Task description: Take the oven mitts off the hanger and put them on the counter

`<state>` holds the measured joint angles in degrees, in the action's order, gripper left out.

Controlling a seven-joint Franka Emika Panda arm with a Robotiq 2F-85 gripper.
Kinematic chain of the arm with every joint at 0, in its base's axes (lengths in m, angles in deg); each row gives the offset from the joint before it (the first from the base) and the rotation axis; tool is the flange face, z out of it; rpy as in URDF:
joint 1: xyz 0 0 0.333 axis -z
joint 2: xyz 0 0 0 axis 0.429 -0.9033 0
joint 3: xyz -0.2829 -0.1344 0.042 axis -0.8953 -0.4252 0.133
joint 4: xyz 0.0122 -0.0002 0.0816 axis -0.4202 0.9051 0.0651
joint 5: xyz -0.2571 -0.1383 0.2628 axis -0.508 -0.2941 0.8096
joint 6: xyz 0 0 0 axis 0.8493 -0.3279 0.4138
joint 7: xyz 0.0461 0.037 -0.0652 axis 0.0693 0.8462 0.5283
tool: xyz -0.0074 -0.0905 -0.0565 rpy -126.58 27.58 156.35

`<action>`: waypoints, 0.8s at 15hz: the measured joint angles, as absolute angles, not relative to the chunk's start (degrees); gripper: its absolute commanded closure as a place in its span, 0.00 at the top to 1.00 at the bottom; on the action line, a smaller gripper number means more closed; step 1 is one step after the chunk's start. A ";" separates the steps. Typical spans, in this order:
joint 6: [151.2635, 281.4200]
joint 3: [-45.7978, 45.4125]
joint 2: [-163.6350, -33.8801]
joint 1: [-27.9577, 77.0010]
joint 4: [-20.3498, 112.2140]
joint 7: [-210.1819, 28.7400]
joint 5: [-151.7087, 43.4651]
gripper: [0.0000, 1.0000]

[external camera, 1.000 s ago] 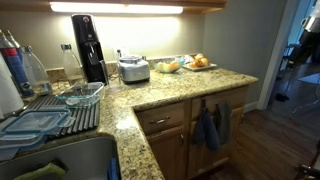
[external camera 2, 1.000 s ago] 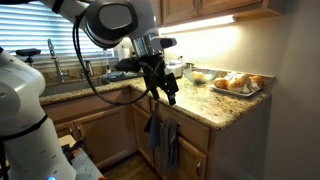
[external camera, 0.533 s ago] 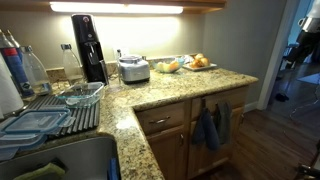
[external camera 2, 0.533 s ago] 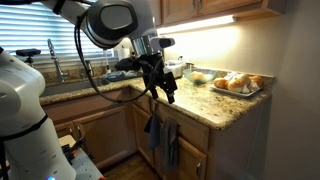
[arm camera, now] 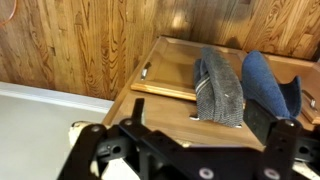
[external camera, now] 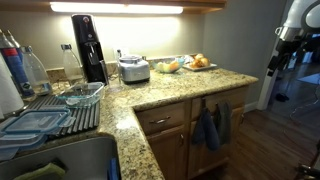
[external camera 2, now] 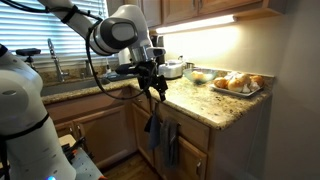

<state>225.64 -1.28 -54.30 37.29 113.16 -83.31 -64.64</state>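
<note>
Hanging on the brown wooden cabinet front [external camera: 168, 150], two floppy grey and blue padded fabric oven mitts [external camera: 212, 128] [external camera 2: 162, 138] [arm camera: 220, 88], below the speckled tan granite bench [external camera: 185, 88] [external camera 2: 203, 108], black tool [external camera 2: 160, 90] just above them, spread wide apart, empty.

no text, label, brand, number or sign can be read in any of the views. whatever print there may be on the bottles [external camera: 18, 62] at the far left of the surface [external camera: 170, 92], on the tall black machine [external camera: 88, 45] or on the white cooker [external camera: 134, 69] beside it is too small and blurred to make out.
</note>
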 measured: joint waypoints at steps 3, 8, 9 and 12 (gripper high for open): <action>231.14 -0.33 -58.15 34.38 113.12 -84.83 -60.56 1.00; 235.01 1.64 -63.08 32.02 112.92 -85.68 -57.93 1.00; 235.02 1.76 -63.42 32.00 112.84 -85.68 -57.93 1.00; 235.02 1.76 -63.50 32.00 112.74 -85.68 -57.93 1.00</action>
<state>235.02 1.76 -63.50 32.00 112.74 -85.68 -57.93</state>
